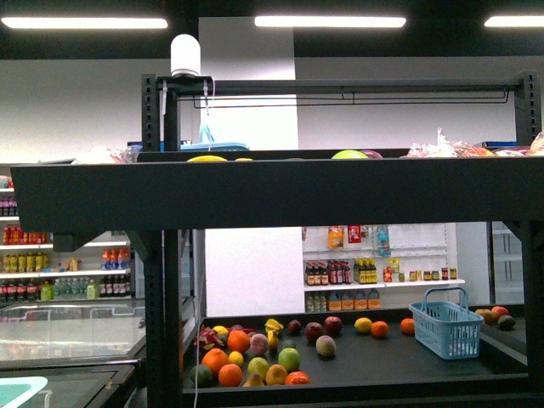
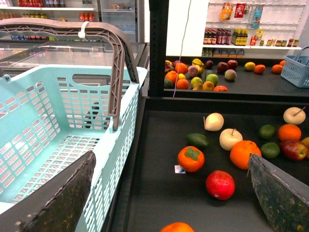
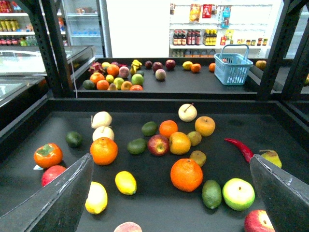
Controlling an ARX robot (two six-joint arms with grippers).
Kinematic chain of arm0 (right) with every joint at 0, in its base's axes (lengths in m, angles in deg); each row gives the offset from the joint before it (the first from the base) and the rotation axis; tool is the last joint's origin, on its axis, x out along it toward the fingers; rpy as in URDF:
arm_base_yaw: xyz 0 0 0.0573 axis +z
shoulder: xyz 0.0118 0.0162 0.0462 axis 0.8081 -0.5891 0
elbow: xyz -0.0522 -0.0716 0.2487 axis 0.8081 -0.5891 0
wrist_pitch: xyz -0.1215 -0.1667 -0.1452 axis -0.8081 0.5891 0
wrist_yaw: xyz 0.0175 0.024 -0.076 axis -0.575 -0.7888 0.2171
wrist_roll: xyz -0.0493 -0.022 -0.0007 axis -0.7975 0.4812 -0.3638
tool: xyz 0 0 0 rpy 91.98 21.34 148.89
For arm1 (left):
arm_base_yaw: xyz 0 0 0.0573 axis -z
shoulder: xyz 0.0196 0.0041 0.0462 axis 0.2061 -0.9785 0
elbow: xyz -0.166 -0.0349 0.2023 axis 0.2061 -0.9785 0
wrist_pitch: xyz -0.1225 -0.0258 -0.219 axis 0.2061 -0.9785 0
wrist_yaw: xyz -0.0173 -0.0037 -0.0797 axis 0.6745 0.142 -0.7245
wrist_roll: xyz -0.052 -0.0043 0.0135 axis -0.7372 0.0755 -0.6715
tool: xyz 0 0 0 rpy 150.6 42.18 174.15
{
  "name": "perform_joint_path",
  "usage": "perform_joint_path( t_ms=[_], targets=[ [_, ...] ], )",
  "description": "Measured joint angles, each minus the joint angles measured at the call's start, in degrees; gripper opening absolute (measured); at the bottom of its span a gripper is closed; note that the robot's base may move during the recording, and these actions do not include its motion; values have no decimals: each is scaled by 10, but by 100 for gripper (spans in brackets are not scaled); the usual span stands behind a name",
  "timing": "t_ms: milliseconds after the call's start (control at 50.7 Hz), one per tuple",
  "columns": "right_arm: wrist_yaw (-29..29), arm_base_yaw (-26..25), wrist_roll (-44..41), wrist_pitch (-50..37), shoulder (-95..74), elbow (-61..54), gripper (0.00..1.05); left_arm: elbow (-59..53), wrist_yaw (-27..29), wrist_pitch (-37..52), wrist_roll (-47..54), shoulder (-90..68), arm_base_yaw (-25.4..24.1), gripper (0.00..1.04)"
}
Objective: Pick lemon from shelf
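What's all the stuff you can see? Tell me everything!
shelf: one, black, tray tiers ahead.
lemons: two, yellow, near tray's front.
oranges: at least three, orange, near tray.
persimmon: one, orange-red, near tray's edge.
chili: one, red, near tray.
other fruit: many, mixed colours, both trays.
blue basket: one, blue, far tray.
teal basket: one, teal, brown handle, beside near tray.
bottles: many, mixed colours, white wall shelves.
left gripper: one, dark, open, above basket and tray.
right gripper: one, dark, open, above fruit.
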Motion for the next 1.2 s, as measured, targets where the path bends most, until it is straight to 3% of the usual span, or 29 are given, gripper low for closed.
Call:
perform_joint_path(
  t_ms=[99, 256, 375, 552, 749, 1202],
  targets=[
    [0, 0, 0, 0, 0, 0, 97, 8, -110, -35, -144, -49, -41, 97],
    [0, 0, 0, 0, 0, 0, 97, 45, -173, 12, -291, -147, -69, 97],
    [0, 0, 0, 0, 0, 0, 97, 107, -246, 77, -379, -252, -130, 97],
    [0, 0, 0, 0, 0, 0, 97, 216, -358, 160, -518, -442, -270, 97],
    [0, 0, 0, 0, 0, 0, 97, 286, -397, 230, -610, -578, -337, 97],
    [0, 0, 0, 0, 0, 0, 97, 414, -365, 427, -764, -850, -341, 97]
  ],
)
